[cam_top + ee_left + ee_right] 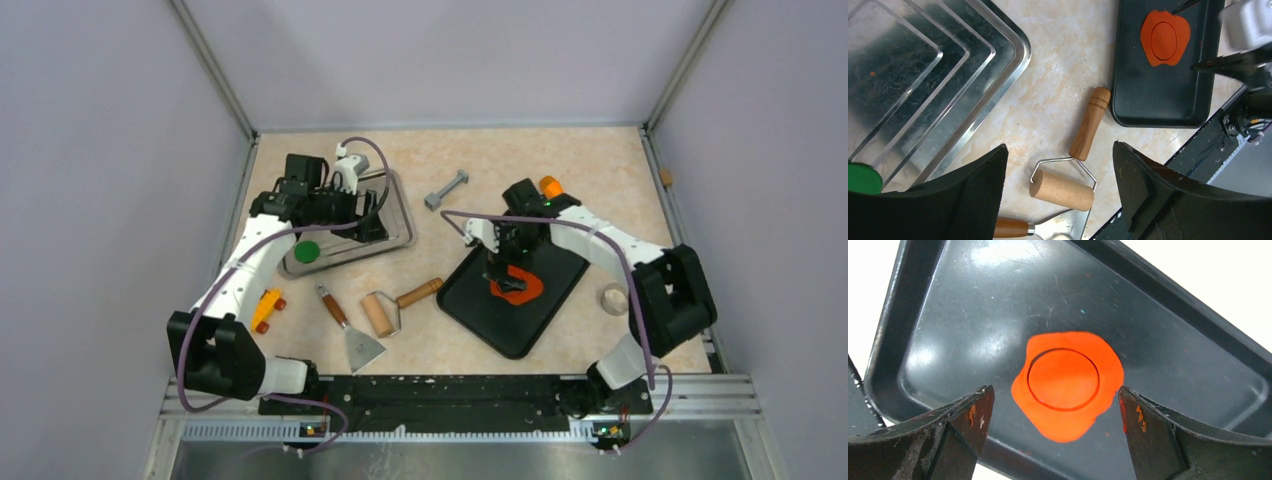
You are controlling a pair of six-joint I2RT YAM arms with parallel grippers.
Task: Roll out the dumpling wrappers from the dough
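1. The black tray (pixel 505 330) lay at a slant on the table, and I place everything else by it.
2. The dough (pixel 533 288) sat on the black tray's floor near its middle, a thin, flat orange-red sheet with a ragged edge.
3. From the right wrist view, a neat circle was cut into the dough (pixel 1098 405), outlining one round dumpling wrapper (pixel 1063 379) that lay inside the sheet, flush with it.
4. The right gripper (pixel 512 275) hung directly above the black tray, over the dough. Its fingers (pixel 968 415) stood wide apart, one on either side of the sheet, and held nothing.
5. Whether the fingertips touched the tray floor, I could not tell.
6. The left gripper (pixel 372 215) was well to the left of the black tray, above a metal tray (pixel 400 238). Its fingers (pixel 993 175) were also spread wide, with nothing between them.
7. A green dumpling wrapper (pixel 306 251) lay on the metal tray, at the corner farthest from the black tray.
8. A wooden rolling pin (pixel 380 312) rested on the table just left of the black tray, its handle end pointing toward it.
9. A scraper (pixel 355 335) with a wooden handle lay beside the rolling pin, on the side away from the black tray.
10. A grey dumbbell-shaped piece (pixel 446 188) lay beyond the black tray's far left side.
11. A yellow toy car (pixel 266 308) sat far left of the black tray, near the left arm.
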